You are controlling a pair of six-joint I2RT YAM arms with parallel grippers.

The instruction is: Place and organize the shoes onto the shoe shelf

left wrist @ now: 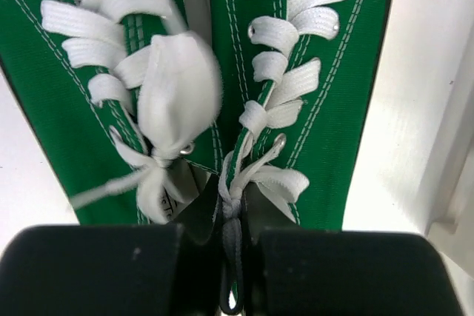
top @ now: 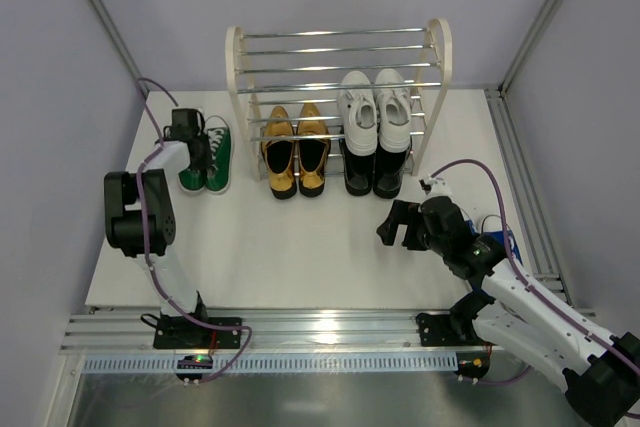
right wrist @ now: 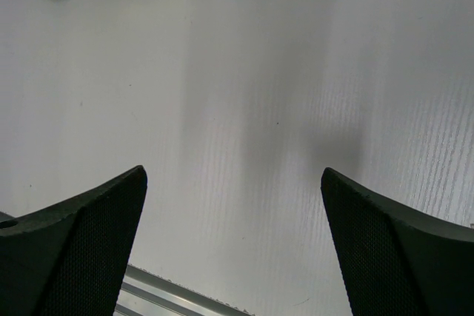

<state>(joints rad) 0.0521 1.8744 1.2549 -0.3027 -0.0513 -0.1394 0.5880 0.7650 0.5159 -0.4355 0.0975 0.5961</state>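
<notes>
The green sneakers (top: 212,154) with white laces stand side by side on the table left of the shoe shelf (top: 340,52). My left gripper (top: 193,150) is shut on their inner collars, pinching both shoes together; the laces fill the left wrist view (left wrist: 285,35), with the gripper (left wrist: 235,242) at the bottom. Gold loafers (top: 296,150) sit on the shelf's low left side. White sneakers (top: 375,109) sit on the right, with black dress shoes (top: 375,172) below them. My right gripper (top: 398,225) hangs open and empty over bare table (right wrist: 233,205). Blue sneakers are not clearly in view.
Grey walls close the back and sides. A metal rail (top: 320,325) runs along the table's near edge and another along the right edge (top: 520,177). Something blue and white (top: 490,239) shows beside the right arm; I cannot tell what it is.
</notes>
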